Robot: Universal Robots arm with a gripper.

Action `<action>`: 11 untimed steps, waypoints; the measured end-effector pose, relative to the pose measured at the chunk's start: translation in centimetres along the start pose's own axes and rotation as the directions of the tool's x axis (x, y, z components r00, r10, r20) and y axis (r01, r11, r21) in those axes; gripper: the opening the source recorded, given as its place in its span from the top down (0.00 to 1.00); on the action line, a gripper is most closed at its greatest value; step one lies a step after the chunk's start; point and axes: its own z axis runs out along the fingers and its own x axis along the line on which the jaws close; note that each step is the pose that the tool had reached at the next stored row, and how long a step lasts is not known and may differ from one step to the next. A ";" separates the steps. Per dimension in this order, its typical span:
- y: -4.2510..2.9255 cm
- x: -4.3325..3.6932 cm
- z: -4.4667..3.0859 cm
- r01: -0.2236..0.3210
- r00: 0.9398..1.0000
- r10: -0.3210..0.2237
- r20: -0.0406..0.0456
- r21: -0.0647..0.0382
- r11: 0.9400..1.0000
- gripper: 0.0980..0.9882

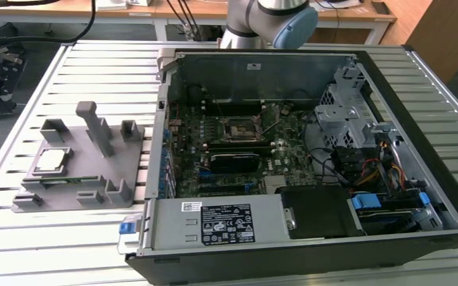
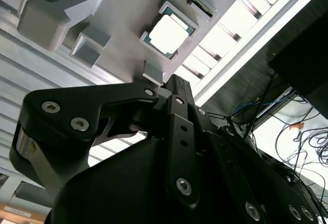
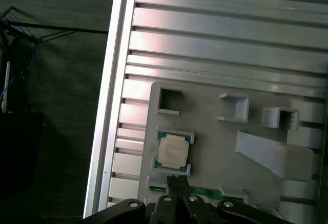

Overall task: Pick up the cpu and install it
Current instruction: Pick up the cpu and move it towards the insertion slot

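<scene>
CPU lay flat, metal top up, in a square pocket of the grey tray. In the first wrist view we saw the gripper hang over the tray near that pocket, jaws closed on nothing. Beside the tray, toward the exterior view's right, stood the open computer case.

Metal on plastic.
The cpu lid is smooth silvery metal; tray matt grey plastic; table ribbed satin aluminium.
</scene>
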 end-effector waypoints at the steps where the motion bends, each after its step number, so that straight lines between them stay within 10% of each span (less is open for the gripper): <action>1: -0.15 0.03 0.12 0.001 1.000 -0.001 0.000 0.000 1.000 0.99; 11: -0.71 0.06 1.14 0.004 1.000 -0.004 0.002 -0.018 1.000 0.99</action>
